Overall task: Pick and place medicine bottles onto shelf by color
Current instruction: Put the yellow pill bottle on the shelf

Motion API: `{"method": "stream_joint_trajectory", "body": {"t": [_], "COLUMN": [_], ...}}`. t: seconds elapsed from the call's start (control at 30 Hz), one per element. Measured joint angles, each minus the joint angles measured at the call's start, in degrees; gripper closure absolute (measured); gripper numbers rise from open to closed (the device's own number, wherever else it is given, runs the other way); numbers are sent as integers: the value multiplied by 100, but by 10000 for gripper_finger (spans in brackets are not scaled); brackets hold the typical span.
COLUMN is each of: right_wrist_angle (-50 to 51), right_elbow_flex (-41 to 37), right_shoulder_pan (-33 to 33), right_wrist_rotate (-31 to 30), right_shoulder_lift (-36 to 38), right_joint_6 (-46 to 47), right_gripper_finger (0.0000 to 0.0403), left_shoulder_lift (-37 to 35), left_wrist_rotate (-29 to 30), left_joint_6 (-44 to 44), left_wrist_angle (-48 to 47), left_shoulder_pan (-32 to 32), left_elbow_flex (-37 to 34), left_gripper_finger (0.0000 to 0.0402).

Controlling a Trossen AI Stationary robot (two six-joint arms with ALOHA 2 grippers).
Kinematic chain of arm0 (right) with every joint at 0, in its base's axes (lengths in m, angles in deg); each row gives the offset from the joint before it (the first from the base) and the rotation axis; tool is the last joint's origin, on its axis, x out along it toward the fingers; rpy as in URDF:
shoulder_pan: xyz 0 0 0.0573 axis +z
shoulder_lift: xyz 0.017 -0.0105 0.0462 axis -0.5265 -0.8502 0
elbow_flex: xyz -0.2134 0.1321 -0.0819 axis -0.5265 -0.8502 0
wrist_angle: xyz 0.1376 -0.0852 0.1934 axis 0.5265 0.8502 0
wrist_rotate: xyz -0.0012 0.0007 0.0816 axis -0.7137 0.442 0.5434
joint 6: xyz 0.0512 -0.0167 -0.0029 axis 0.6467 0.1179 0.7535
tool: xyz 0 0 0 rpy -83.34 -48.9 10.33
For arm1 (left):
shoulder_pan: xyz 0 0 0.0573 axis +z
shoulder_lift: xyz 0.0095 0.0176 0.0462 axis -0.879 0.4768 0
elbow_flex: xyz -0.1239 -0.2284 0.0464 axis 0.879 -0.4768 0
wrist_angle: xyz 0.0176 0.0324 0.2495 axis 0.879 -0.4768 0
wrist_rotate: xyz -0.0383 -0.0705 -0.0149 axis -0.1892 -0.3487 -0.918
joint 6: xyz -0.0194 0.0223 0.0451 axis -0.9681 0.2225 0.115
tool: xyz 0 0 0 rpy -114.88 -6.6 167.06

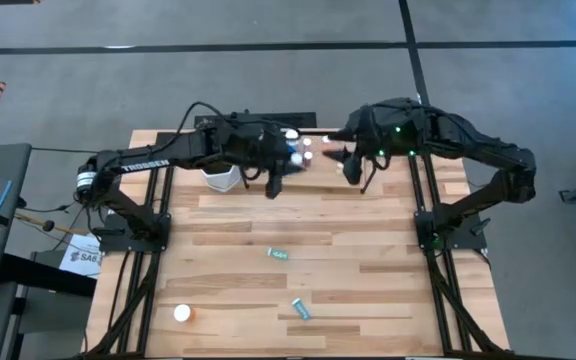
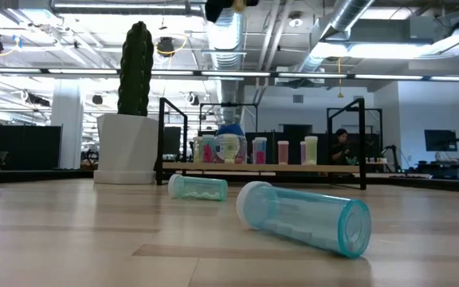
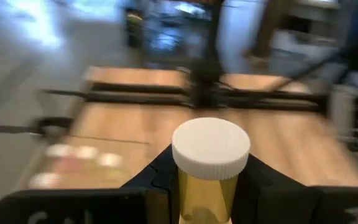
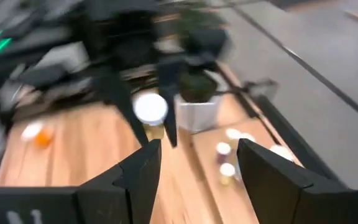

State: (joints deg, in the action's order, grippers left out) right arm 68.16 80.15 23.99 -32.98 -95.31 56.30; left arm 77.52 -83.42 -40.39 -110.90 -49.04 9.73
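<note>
My left gripper (image 1: 290, 162) hangs above the table's far middle, shut on an amber medicine bottle (image 3: 209, 163) with a white cap; the right wrist view shows that cap (image 4: 150, 108) too. Facing it from the right, my right gripper (image 4: 197, 177) stands open with nothing between its fingers. The shelf (image 2: 261, 167) at the far edge carries a row of small bottles (image 2: 229, 149). Two teal bottles (image 2: 198, 187) (image 2: 305, 217) lie on their sides on the table. An orange bottle (image 1: 183, 314) rests near the front left. My left gripper pinches the bottle's amber body (image 3: 207, 194) between its two fingers (image 3: 157, 183), just under the white cap (image 3: 211, 148). The cap stands up clear of the fingers. The bottle is lifted clear of the table.
A white pot with a tall green cactus (image 2: 132, 119) stands left of the shelf, close under my left arm. The shelf's black posts (image 2: 162, 135) rise at its ends. The near half of the wooden table (image 1: 368, 300) holds only the loose bottles.
</note>
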Motion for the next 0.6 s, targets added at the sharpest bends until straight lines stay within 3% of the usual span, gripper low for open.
{"method": "stream_joint_trajectory", "body": {"t": [0.1,0.27,0.47,0.6], "right_wrist_angle": [-1,213,512,446], "right_elbow_flex": [-4,-7,-9,-9], "right_shoulder_pan": [122,110,430,688], "right_wrist_rotate": [384,661,1756,1890], "right_shoulder_lift": [-154,-267,-269,-269], "right_joint_6": [-631,-406,-1985,-2941], "right_gripper_finger": [168,168,168,168], "left_shoulder_lift": [158,371,554,603], "left_wrist_rotate": [-739,-984,-1812,-2240], "left_joint_6": [-293,-858,-1451,-1583], "left_wrist_angle": [67,38,174,545], "left_shoulder_pan": [-54,-267,-353,-406], "left_elbow_flex": [16,2,9,16], "left_gripper_finger": [329,329,329,329]}}
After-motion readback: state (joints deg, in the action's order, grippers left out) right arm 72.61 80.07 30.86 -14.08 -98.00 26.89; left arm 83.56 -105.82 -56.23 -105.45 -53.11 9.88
